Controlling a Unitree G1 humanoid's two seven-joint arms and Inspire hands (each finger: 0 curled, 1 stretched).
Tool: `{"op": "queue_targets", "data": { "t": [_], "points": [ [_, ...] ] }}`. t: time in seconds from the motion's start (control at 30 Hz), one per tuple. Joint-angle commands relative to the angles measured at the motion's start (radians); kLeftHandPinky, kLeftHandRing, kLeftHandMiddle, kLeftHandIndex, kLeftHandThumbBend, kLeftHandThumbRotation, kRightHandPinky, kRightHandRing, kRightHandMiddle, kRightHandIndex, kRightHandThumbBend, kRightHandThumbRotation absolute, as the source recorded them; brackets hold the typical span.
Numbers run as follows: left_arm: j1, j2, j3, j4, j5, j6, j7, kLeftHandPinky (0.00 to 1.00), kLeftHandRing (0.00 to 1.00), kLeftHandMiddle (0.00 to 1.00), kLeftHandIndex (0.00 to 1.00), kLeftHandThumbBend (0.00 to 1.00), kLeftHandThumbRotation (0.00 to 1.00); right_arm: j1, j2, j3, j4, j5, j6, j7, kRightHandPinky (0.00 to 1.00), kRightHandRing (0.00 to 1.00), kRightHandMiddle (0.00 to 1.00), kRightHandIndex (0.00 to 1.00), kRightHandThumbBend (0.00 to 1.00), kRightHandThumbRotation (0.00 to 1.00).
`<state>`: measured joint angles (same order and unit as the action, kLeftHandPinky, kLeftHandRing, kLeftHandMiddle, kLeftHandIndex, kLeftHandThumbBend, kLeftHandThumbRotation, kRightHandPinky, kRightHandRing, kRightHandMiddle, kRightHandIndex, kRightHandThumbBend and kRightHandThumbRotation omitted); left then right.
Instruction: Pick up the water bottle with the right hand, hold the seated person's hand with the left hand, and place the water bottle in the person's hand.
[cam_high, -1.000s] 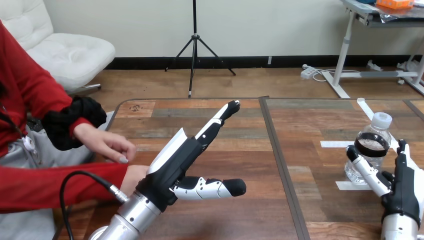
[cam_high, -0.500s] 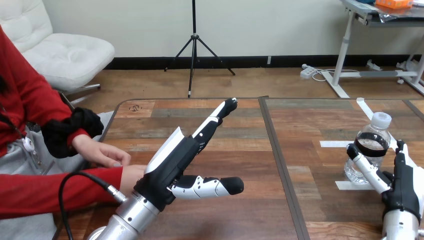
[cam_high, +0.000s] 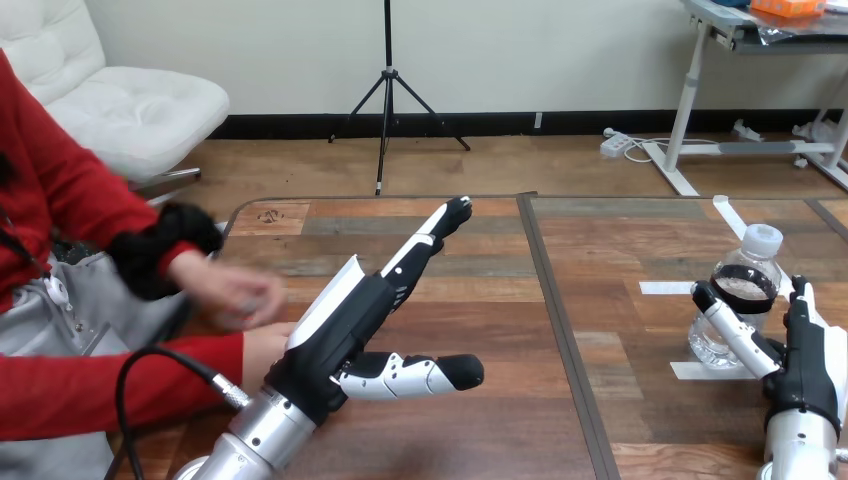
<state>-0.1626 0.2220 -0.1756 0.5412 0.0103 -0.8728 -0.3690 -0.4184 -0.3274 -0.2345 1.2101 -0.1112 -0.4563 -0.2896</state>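
My left hand (cam_high: 345, 320) hangs over the wooden table (cam_high: 500, 300) with its fingers straight, pointing toward the far edge, thumb stretched out to the right — it holds nothing. Just behind its wrist the person's lower hand (cam_high: 262, 345), in a red sleeve, lies at the table's left edge; the person's upper hand (cam_high: 235, 295) is blurred above it. At the right, my right hand (cam_high: 810, 365) stands beside the upright water bottle (cam_high: 745, 285), fingers straight, thumb across the bottle's lower front — whether it touches I cannot tell.
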Motion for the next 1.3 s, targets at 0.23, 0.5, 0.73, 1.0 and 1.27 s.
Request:
{"op": "queue_targets", "data": {
  "t": [0.23, 0.5, 0.73, 1.0, 1.27],
  "points": [
    [-0.019, 0.014, 0.033, -0.053, -0.005, -0.011, 0.011, 1.0, 1.0, 1.0, 1.0, 1.0, 0.68, -0.104, -0.046, 0.004, 0.033, 0.009, 0.022, 0.0, 0.92, 0.99, 1.0, 1.0, 1.0, 0.6],
    [-0.018, 0.02, 0.038, -0.049, -0.013, -0.019, 0.005, 1.0, 1.0, 1.0, 1.0, 1.0, 0.68, -0.115, -0.045, 0.004, 0.044, 0.011, 0.027, 0.002, 0.93, 0.98, 1.0, 1.0, 1.0, 0.59],
    [-0.012, 0.024, 0.045, -0.059, -0.019, -0.011, 0.002, 1.0, 1.0, 1.0, 1.0, 1.0, 0.68, -0.127, -0.042, 0.005, 0.054, 0.012, 0.035, 0.009, 0.92, 0.98, 1.0, 1.0, 1.0, 0.56],
    [-0.006, 0.029, 0.05, -0.067, -0.031, -0.002, -0.011, 1.0, 1.0, 1.0, 1.0, 1.0, 0.68, -0.146, -0.042, 0.027, 0.062, -0.012, 0.061, -0.012, 0.89, 0.96, 1.0, 1.0, 1.0, 0.56],
    [-0.001, 0.03, 0.058, -0.073, -0.029, -0.005, -0.013, 1.0, 1.0, 1.0, 1.0, 1.0, 0.68, -0.163, -0.041, 0.039, 0.067, -0.014, 0.08, -0.012, 0.83, 0.92, 0.99, 1.0, 1.0, 0.58]
  ]
}}
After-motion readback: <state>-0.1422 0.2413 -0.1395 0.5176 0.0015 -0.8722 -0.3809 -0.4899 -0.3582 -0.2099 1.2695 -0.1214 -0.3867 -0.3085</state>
